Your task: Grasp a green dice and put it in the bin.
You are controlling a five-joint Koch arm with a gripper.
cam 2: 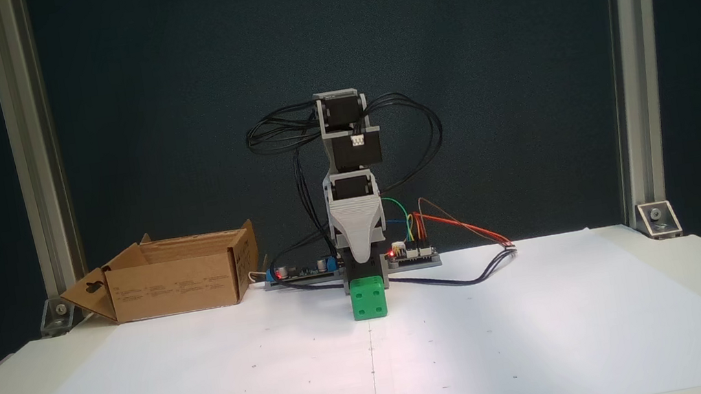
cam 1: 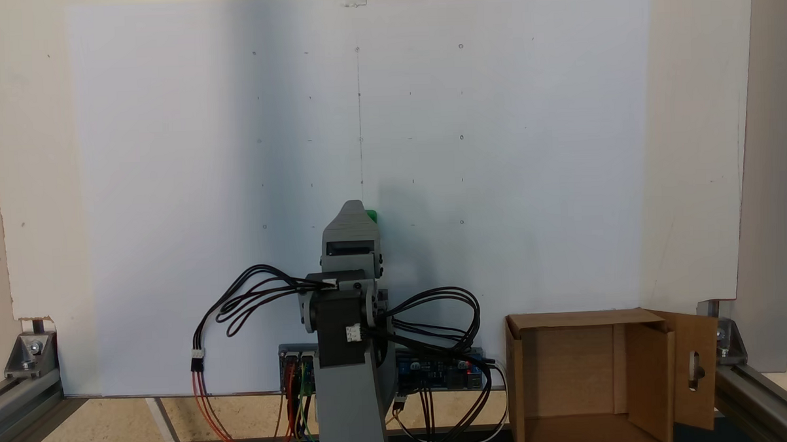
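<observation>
On the left of the front-facing fixed view, at the back edge of the white paper sheet (cam 2: 212,384): the cardboard bin (cam 2: 178,276), top open, one flap with the handle cut-out splayed outward. Well apart from the tool. Worth fixing as the later target, nothing more yet.

At centre: the tool (cam 2: 363,259), pointing down, just above and behind the green dice (cam 2: 368,298). Jaw spacing impossible to judge, since the grey housing hides the tips; likewise from the rear fixed view, with the tool (cam 1: 362,212) showing only its back and a sliver of the green dice (cam 1: 371,216) peeking out at its right. Whether touching or merely close, unclear. Dice resting flat on the paper, a face square to the front camera.

Probably the approach or closing step. Best done by centring over the cube, descending low enough to catch its flat sides rather than the rounded edges, closing gently, then lifting straight up before swinging toward the bin (cam 1: 589,378).

Further right: coloured wires (cam 2: 459,229) trailing from the base. Keep clear on the swing.
</observation>
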